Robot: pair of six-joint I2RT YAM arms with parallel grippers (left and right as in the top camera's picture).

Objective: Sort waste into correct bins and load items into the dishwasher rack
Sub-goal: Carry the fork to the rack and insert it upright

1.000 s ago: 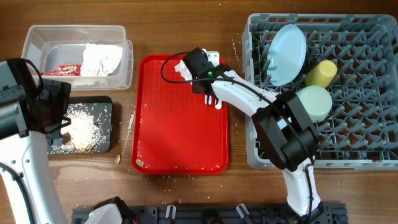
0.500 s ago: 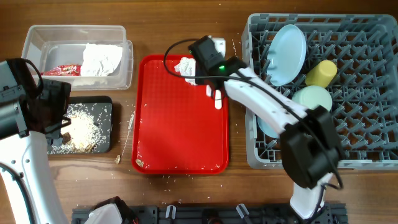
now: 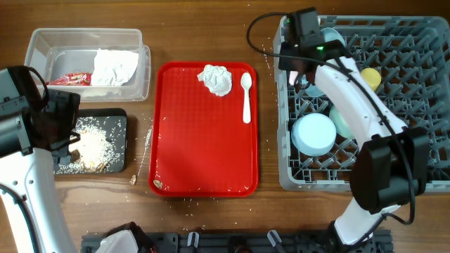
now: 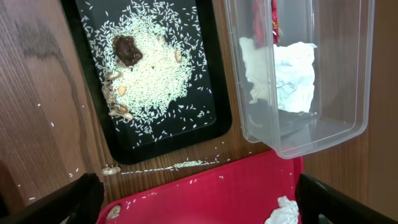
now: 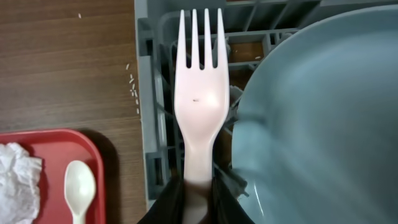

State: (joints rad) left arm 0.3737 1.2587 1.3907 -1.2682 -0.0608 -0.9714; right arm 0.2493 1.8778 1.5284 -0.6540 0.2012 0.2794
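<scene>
My right gripper is shut on the white fork and holds it over the far left corner of the grey dishwasher rack, beside the pale blue plate. The white spoon and a crumpled napkin lie on the red tray. My left gripper is open and empty above the black tray of pale crumbs and brown scraps. The clear tub holds a napkin and a red wrapper.
In the rack are a yellow cup, an aqua bowl and a pale blue saucer. A food scrap lies at the red tray's near left corner, another on the wood beside it. Crumbs are scattered on the table.
My right arm has swung from the far end of the red tray to the rack's far left corner with the fork in it. The left arm has not moved.
</scene>
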